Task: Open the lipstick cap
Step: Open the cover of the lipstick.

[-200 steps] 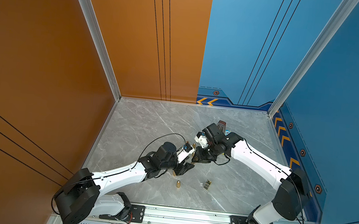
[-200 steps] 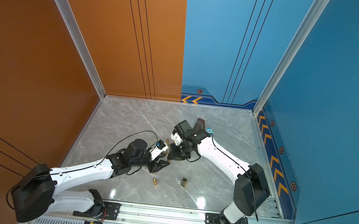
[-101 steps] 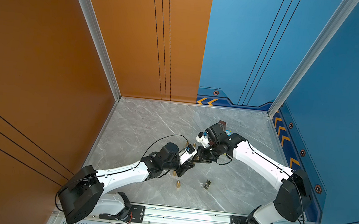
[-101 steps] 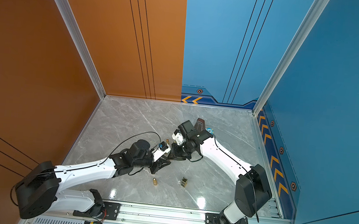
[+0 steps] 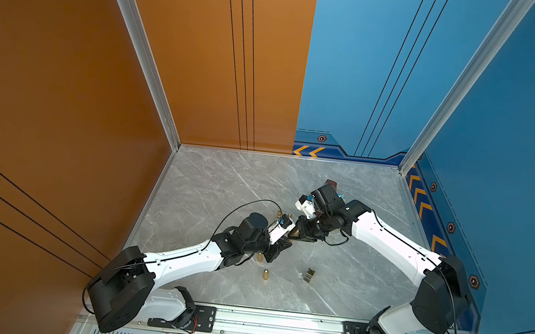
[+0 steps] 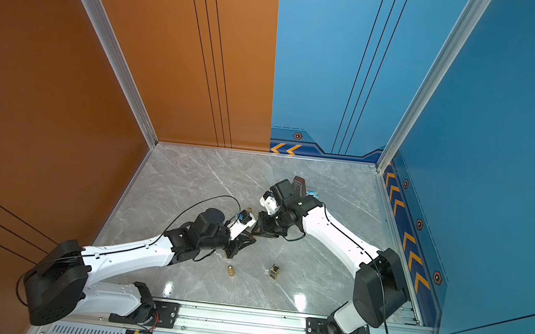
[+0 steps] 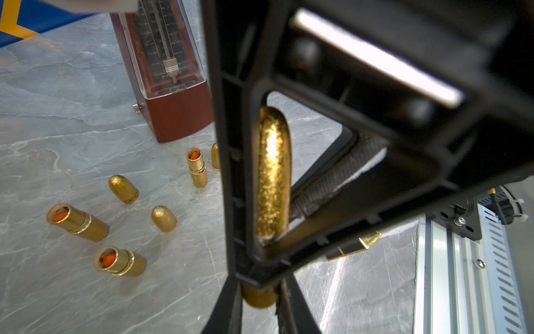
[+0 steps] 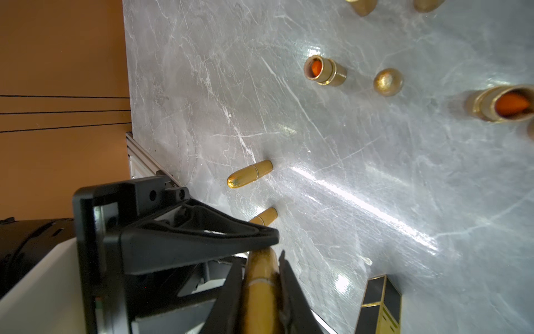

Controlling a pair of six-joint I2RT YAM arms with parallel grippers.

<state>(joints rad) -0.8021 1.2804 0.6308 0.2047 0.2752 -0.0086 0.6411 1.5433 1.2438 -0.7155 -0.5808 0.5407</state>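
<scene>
A gold lipstick (image 7: 273, 173) is held in the air between both grippers above the middle of the table. My right gripper (image 8: 261, 260) is shut on its long glittery cap (image 8: 260, 306). My left gripper (image 7: 260, 292) is shut on the short base end (image 7: 258, 299). The cap sits on the base, and the seam (image 8: 260, 280) between them looks tight. In both top views the two grippers meet tip to tip, the left gripper (image 5: 286, 241) (image 6: 249, 239) against the right gripper (image 5: 298, 233) (image 6: 258, 230). Their fingers hide most of the lipstick there.
A brown metronome (image 7: 170, 86) stands behind the right arm. Several open lipsticks showing orange (image 7: 78, 221) (image 7: 120, 260) and loose gold caps (image 7: 124, 189) (image 7: 164, 218) lie near it. A closed gold lipstick (image 5: 265, 275) and a black-and-gold square tube (image 5: 309, 275) stand toward the front rail (image 5: 277, 321).
My left gripper has moved in toward the right gripper and shut on the free end of the lipstick. The right gripper has kept its hold and shifted only slightly.
</scene>
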